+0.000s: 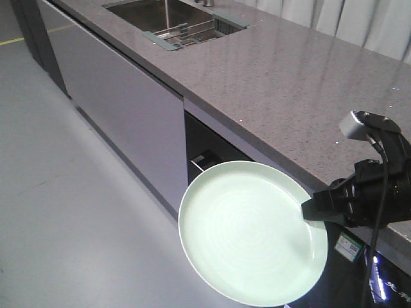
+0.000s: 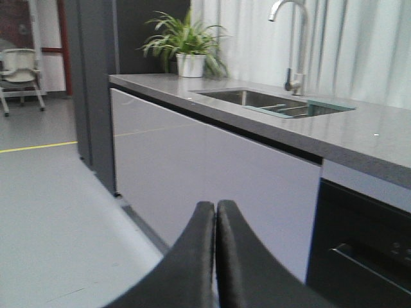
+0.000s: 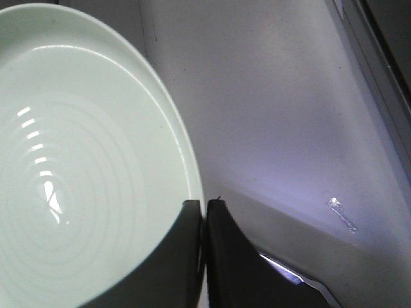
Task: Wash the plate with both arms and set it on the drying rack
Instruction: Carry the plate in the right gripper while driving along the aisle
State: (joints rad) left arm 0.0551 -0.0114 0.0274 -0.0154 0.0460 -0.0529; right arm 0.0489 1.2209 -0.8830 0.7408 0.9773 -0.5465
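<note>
While I watch the front view, the right end effector (image 1: 309, 210) sits at the lower right of the frame, clamped on the right-hand edge of the plate (image 1: 247, 234). The plate hangs in the lower middle, face tipped up toward the camera. It is off the counter (image 1: 289, 83) and in front of the black appliance front (image 1: 199, 144) under the counter's edge. A silver-grey block (image 1: 354, 123) tops the arm just above and to the right of the grip.

From the right wrist view, the plate fills the left half of the frame. Its rim curves down into the two black fingers at the bottom middle, which pinch it with one finger on the glossy inner face and the other behind.

Along the top of the front view, the drying rack (image 1: 192, 33) lies across the sink (image 1: 144, 14), well apart from the plate.

At the bottom middle of the left wrist view, the left end effector (image 2: 216, 205) has its fingers pressed together with nothing between them. Beyond it, the tap (image 2: 292, 38) stands at the upper right and a potted plant (image 2: 186, 42) at the upper middle.
</note>
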